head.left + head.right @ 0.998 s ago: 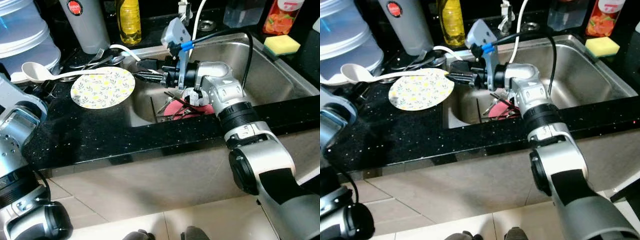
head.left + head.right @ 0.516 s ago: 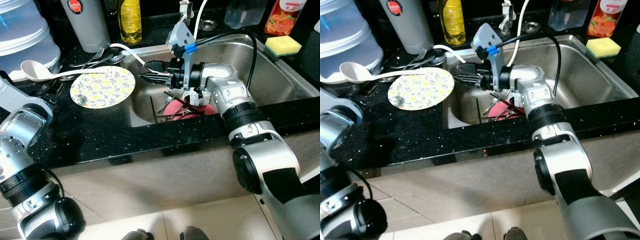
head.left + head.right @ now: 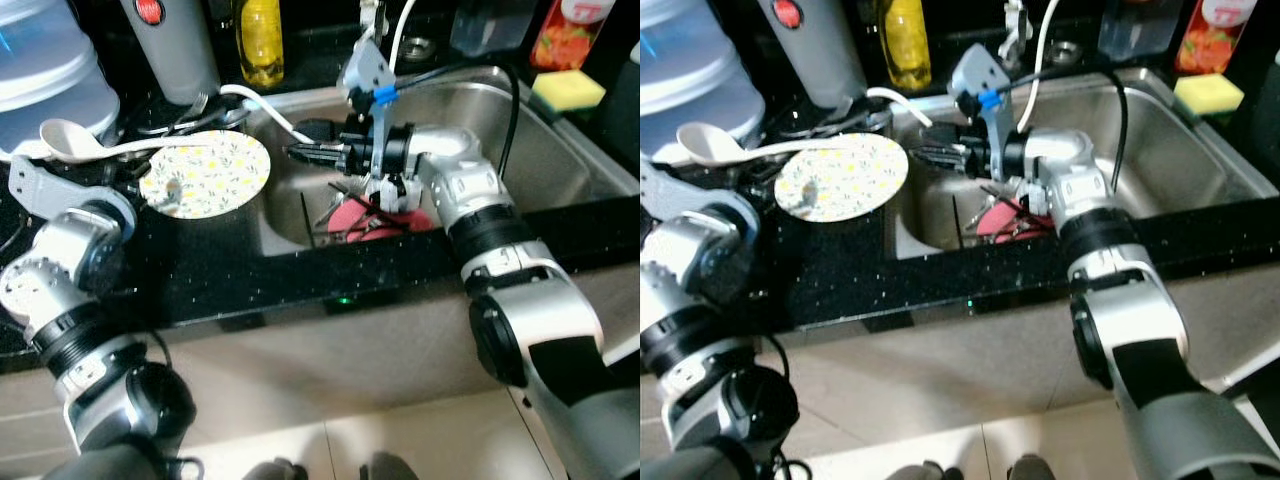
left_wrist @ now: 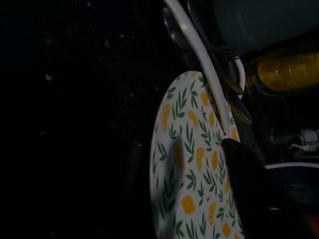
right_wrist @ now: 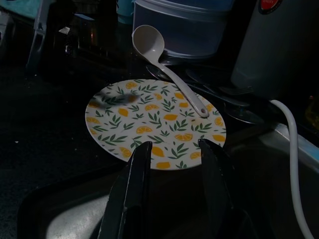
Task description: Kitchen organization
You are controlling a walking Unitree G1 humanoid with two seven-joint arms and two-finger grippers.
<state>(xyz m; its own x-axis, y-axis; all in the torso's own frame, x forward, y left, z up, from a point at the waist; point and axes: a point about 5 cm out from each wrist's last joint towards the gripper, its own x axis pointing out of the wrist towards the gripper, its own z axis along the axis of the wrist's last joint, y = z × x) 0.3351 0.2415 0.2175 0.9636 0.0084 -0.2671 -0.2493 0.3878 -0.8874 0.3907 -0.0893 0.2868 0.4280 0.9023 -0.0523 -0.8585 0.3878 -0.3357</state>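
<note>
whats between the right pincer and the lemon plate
Nothing solid. In the right wrist view the open right pincer hangs over the sink's edge, and the plate lies just past that rim on the black counter.

Eye views bright, slight motion blur at left; wrist views v. dim, murky.

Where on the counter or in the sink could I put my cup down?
Bare spots: the black counter between the lemon plate and the front edge, and the sink's right half below the sponge. Crowded: behind the plate, around the ladle and forks.
</note>
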